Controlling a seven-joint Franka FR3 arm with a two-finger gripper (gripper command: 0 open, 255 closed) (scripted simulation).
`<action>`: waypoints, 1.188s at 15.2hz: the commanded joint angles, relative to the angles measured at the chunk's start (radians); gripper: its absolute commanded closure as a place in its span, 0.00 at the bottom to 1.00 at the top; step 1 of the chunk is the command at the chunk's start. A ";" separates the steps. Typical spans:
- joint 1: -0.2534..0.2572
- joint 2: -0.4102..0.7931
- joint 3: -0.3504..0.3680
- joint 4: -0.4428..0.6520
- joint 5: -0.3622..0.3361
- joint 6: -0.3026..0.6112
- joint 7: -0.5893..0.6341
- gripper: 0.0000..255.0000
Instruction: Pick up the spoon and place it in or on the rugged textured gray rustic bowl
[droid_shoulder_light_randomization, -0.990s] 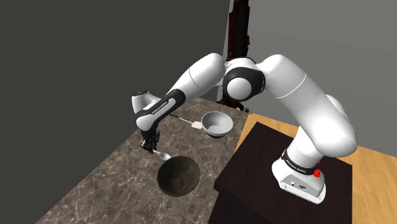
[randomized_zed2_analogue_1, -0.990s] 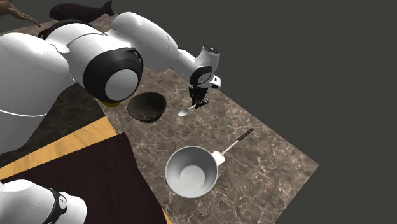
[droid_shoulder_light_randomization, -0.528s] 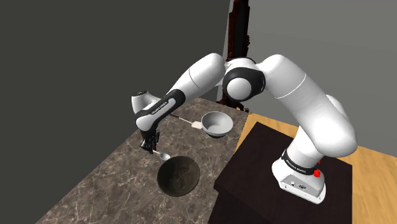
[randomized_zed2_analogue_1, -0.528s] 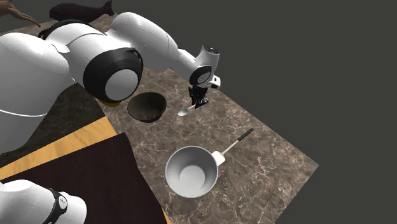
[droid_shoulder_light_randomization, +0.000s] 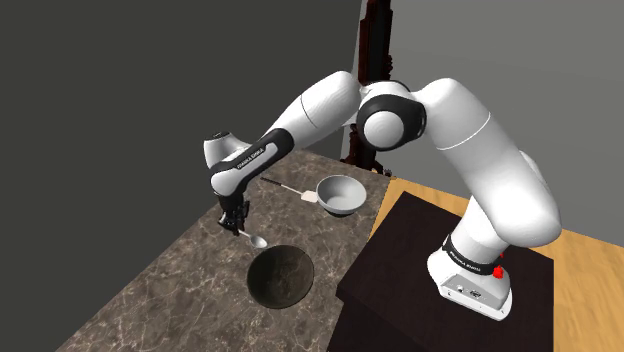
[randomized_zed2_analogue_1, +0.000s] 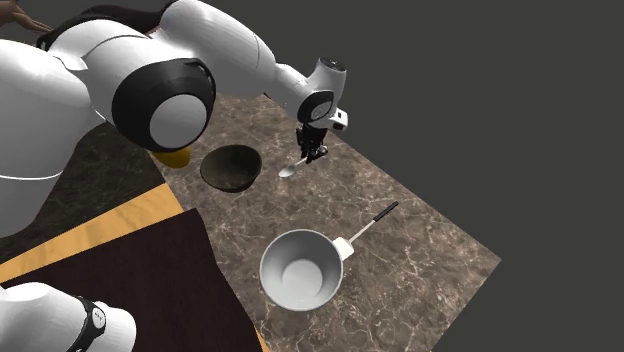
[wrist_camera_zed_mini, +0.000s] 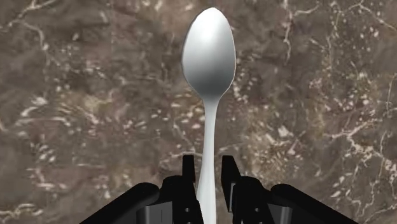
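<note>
1. The gripper (wrist_camera_zed_mini: 208, 170) is seen clamped on the spoon (wrist_camera_zed_mini: 208, 57): the thin handle is clasped between the two black fingers (wrist_camera_zed_mini: 187, 170), and the spoon's oval head is shown ahead of them over the brown marbled counter (droid_shoulder_light_randomization: 150, 300).
2. In the shoulder view the spoon is held just beside the dark bowl (droid_shoulder_light_randomization: 251, 274), on the side away from the stand (droid_shoulder_light_randomization: 420, 262), with its head lower than the handle. Whether the head touches the counter cannot be told.
3. The dark bowl is set on the counter and nothing is seen in it; the spoon is outside it.
4. A grey bowl (randomized_zed2_analogue_1: 266, 262) is placed well apart from the gripper, with a dark-handled spatula beside it, and nothing is seen inside.
5. The clasp on the handle is made plain by the wrist view. The grey bowl's bare inside is shown better by the second exterior view, and the stand and the wood floor (droid_shoulder_light_randomization: 580, 300) by the shoulder view.
6. Compared with half a second ago, the gripper and spoon are found slightly higher in both exterior views and the arm (droid_shoulder_light_randomization: 320, 110) is raised; the two bowls are unmoved.
</note>
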 joint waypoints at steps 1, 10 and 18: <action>-0.001 -0.022 0.001 -0.012 0.001 -0.010 0.002 1.00; -0.007 -0.108 0.006 -0.032 0.005 -0.075 0.010 1.00; -0.010 -0.174 0.010 -0.031 0.008 -0.141 0.019 1.00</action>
